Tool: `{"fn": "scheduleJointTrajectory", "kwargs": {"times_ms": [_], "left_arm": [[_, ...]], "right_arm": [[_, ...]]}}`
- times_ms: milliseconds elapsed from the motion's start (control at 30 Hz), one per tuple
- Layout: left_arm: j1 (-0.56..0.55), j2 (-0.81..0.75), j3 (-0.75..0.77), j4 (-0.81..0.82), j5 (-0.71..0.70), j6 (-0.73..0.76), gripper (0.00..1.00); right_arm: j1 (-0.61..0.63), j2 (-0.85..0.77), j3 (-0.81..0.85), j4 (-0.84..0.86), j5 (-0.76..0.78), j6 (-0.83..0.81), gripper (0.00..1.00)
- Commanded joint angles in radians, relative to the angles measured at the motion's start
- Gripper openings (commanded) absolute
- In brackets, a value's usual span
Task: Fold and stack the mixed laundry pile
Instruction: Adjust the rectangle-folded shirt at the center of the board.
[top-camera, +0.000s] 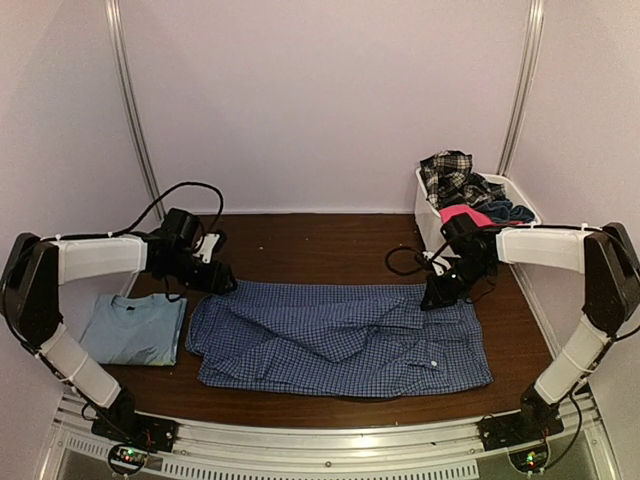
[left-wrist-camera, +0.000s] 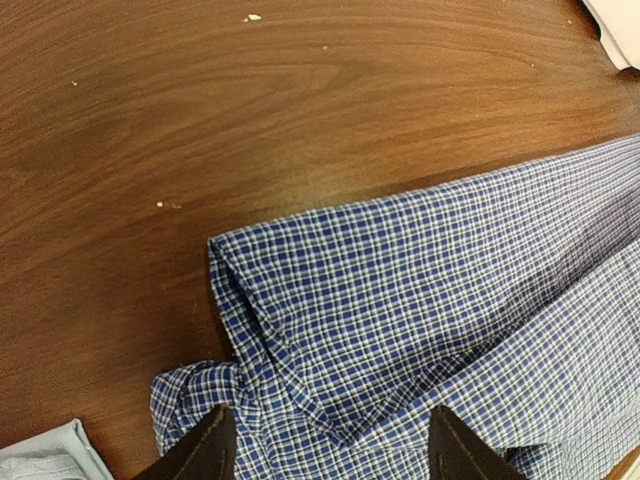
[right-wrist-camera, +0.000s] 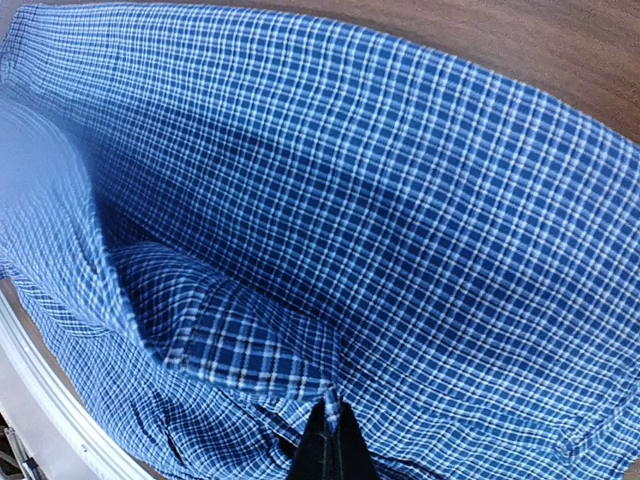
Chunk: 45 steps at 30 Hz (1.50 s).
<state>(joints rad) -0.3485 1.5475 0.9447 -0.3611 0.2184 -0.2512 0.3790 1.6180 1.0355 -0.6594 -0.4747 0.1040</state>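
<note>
A blue small-check button shirt (top-camera: 340, 340) lies spread across the middle of the table. My left gripper (top-camera: 222, 280) hovers open over the shirt's far left corner, and in the left wrist view the checked cloth (left-wrist-camera: 430, 300) lies between and below its spread fingers (left-wrist-camera: 330, 415). My right gripper (top-camera: 432, 298) is at the shirt's far right edge, shut on a pinch of the checked fabric (right-wrist-camera: 380, 200), which shows gripped at its tips (right-wrist-camera: 333, 405). A folded light blue T-shirt (top-camera: 133, 328) lies flat at the left, its corner visible in the left wrist view (left-wrist-camera: 40, 455).
A white plastic basket (top-camera: 428, 215) stands at the back right, holding a black-white plaid piece (top-camera: 447, 172), a hot pink piece (top-camera: 465, 214) and dark navy pieces (top-camera: 500, 210). Bare brown tabletop (top-camera: 320, 245) stretches behind the shirt. Black cables trail from both wrists.
</note>
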Motion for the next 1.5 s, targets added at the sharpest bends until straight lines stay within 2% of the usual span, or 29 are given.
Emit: {"fn": "scheduleJointTrajectory", "kwargs": {"times_ms": [0,167,267,433,733,967,1167,1233,1300,1400,1467], "left_arm": [[0.009,0.015,0.034,0.007,0.018,0.02,0.67],[0.011,0.019,0.03,0.008,0.015,0.02,0.67],[0.012,0.019,0.028,0.01,0.012,0.019,0.67],[0.013,0.02,0.033,0.004,0.002,0.021,0.67],[0.016,0.008,0.03,-0.011,-0.018,0.021,0.67],[0.016,0.004,0.041,-0.023,-0.003,0.02,0.67],[0.016,0.009,0.06,-0.044,-0.007,0.034,0.67],[0.016,0.007,0.06,-0.044,-0.005,0.041,0.67],[0.016,-0.007,0.056,-0.036,0.011,0.056,0.67],[0.003,-0.076,0.02,0.023,0.102,0.103,0.64],[-0.026,-0.14,-0.033,0.094,0.146,0.121,0.63]], "right_arm": [[-0.026,0.026,0.112,-0.054,0.0,-0.027,0.0],[-0.029,0.086,0.29,-0.201,-0.049,-0.055,0.0],[-0.036,0.137,0.361,-0.286,-0.005,-0.078,0.0],[-0.055,0.199,0.328,-0.325,0.052,-0.069,0.0],[-0.081,0.204,0.195,-0.247,0.152,-0.006,0.0],[-0.089,0.239,0.284,-0.215,0.204,0.049,0.0],[-0.091,0.322,0.399,-0.312,0.283,-0.011,0.01],[-0.09,0.321,0.41,-0.318,0.289,-0.014,0.19],[-0.091,0.311,0.412,-0.316,0.272,-0.009,0.26],[-0.091,0.278,0.399,-0.31,0.229,0.004,0.47],[-0.093,0.251,0.371,-0.291,0.162,0.017,0.51]]}}
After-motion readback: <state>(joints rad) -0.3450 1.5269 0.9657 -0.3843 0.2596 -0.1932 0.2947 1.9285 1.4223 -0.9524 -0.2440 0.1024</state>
